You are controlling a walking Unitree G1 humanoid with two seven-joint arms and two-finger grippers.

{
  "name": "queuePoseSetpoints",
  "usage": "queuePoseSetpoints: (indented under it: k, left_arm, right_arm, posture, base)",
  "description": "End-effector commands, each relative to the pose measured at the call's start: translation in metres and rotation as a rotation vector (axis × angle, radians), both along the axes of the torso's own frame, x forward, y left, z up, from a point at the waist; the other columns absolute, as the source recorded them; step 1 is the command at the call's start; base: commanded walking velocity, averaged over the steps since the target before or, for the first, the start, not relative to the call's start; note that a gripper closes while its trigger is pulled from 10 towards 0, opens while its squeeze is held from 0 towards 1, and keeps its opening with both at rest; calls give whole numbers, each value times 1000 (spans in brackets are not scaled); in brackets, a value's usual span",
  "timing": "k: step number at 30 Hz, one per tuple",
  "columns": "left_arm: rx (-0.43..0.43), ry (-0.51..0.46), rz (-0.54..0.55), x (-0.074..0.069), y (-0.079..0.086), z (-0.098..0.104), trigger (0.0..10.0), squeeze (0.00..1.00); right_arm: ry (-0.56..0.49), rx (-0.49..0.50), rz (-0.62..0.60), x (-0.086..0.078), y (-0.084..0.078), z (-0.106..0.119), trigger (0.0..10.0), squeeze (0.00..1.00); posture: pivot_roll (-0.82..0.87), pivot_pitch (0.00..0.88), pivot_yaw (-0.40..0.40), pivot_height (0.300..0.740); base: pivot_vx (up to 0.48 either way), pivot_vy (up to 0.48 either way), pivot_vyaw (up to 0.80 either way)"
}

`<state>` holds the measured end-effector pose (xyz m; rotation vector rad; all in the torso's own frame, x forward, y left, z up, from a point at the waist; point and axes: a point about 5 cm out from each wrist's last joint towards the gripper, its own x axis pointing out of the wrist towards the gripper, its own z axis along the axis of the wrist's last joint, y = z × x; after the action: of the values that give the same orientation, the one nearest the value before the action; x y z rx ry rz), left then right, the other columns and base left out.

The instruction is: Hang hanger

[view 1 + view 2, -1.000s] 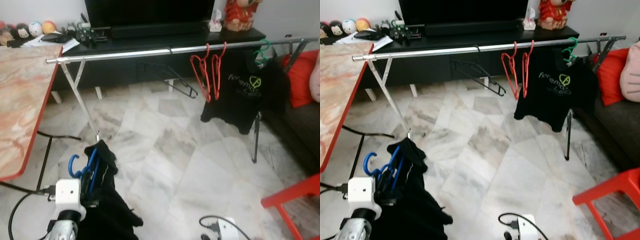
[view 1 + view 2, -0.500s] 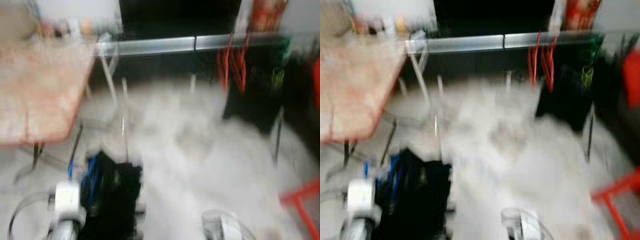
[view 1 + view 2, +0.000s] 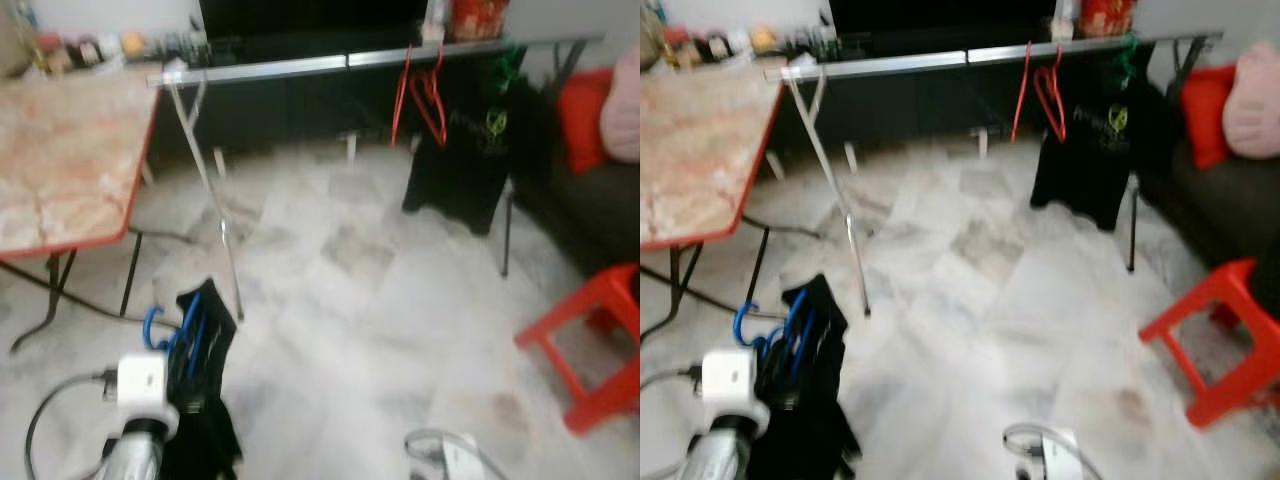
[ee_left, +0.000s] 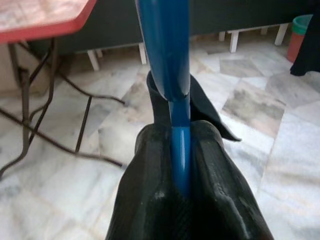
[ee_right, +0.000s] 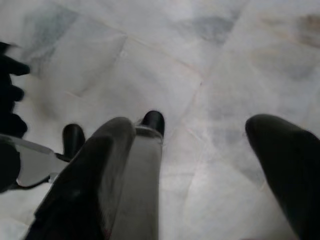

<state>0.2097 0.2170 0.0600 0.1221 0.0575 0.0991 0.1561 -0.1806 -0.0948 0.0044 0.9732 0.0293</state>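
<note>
Left hand [image 4: 182,165] low at lower left of head view, fingers clamped on blue hanger [image 3: 182,335] draped with black garment [image 3: 205,400]. Right hand [image 5: 200,165] at bottom edge, fingers apart, nothing between, marble floor [image 3: 380,300] beneath. Silver rail [image 3: 300,67] across top of frame, well apart from blue hanger; red hangers [image 3: 420,90] and black shirt [image 3: 465,150] hang at upper right. Table [image 3: 70,160] at upper left, red stool [image 3: 590,340] at right.

A blue hanger [image 3: 172,335] carrying a black garment [image 3: 205,400] stands upright, well short of the rail [image 3: 350,62].
</note>
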Motion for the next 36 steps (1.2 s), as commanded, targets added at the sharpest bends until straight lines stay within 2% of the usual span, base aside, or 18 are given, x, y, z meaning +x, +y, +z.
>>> queuePoseSetpoints:
  k: [1,9,20,22,28,32,36]
  left_arm:
    - [0,-21,-1,1,0,4,10000,0]
    - [13,-15,-43,4,-4,5,10000,0]
    - [12,-9,-90,10,-11,7,10000,0]
    - [12,-7,-107,11,-14,7,10000,0]
    - [8,-5,-129,13,-18,7,10000,0]
    - [17,-7,-152,13,-21,9,10000,0]
    - [41,-26,-187,16,-23,17,10000,0]
  right_arm:
    - [12,3,3,-3,3,-2,10000,0]
    - [-9,-16,40,1,1,1,10000,0]
    - [-102,-25,84,25,-5,13,10000,0]
    - [-142,-18,83,36,-4,19,10000,0]
    - [-208,-15,80,53,-5,29,10000,0]
    - [-287,-17,109,68,-3,40,10000,0]
    - [-427,-80,222,98,-6,65,10000,0]
  posture:
    - [2,77,2,740]
    - [5,73,3,740]
    - [6,69,0,740]
    - [2,63,0,740]
    - [1,54,-1,740]
    - [0,47,-3,740]
    - [0,56,5,740]
  base:
    - [-345,0,0]
    - [-255,0,0]
    - [0,0,0]
    - [0,0,0]
    - [0,0,0]
    - [0,0,0]
    - [0,0,0]
